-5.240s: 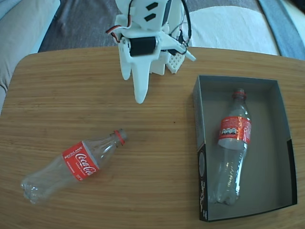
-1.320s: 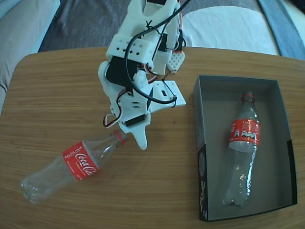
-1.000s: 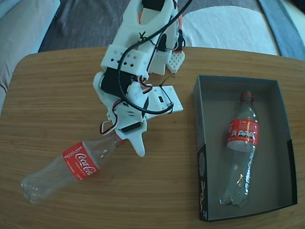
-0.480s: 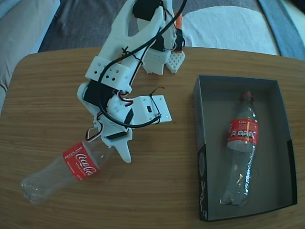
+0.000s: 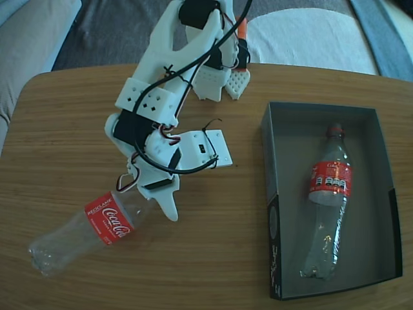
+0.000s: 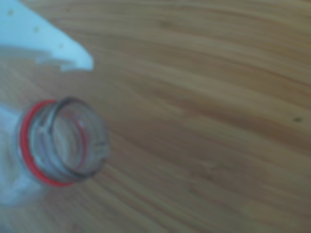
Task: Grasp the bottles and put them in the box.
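I have one bottle (image 5: 326,200) already lying lengthwise in the box (image 5: 381,161), well off to the right of my fingers in the fixed view, cap end pointing to the far wall. That half of the job looks finished; over the last few seconds it has only rolled a little inside the box and come to rest.

The bigger change is my arm (image 5: 164,110). Five seconds back it was parked upright at the far edge of the bench (image 5: 64,116); since then I have swung it out and down toward the second bottle (image 5: 97,226), and in the last half second it has barely moved, so I judge I am settled at the grasp pose.

That second bottle lies on its side on the bench, base toward the near-left corner, neck pointing up and right, straight at my fingers (image 5: 158,203). In the fixed view the long white finger (image 5: 169,208) sits just to the right of the neck, the shoulder of the bottle disappearing under the wrist.

From the wrist view, which is blurred, I see the open mouth and red ring of the bottle (image 6: 60,141) at lower left, with one white fingertip (image 6: 46,46) just above it, not touching. The other finger is out of sight, but they are spread, not closing on the neck.
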Robot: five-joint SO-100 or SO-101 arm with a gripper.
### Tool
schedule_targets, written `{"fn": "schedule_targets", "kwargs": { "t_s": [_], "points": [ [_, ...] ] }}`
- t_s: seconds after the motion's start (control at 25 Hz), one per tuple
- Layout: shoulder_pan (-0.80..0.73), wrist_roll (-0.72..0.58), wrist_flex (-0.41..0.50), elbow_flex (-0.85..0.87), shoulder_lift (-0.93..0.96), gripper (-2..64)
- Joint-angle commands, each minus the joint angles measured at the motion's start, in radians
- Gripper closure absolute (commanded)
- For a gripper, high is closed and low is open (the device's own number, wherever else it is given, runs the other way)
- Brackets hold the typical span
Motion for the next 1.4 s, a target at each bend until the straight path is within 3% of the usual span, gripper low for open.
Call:
{"fn": "schedule_targets", "kwargs": {
  "t_s": [0.0,0.4,0.68,0.84,1.36],
  "points": [
    [0.002,-0.009,-0.003,-0.034,-0.005,10.6],
    [-0.014,-0.009,-0.003,-0.049,-0.025,12.7],
    [-0.048,-0.009,-0.003,-0.051,-0.025,45.9],
    [-0.051,-0.009,-0.003,-0.049,-0.021,61.4],
    [-0.046,-0.009,0.009,-0.051,-0.02,59.3]
  ]
}}
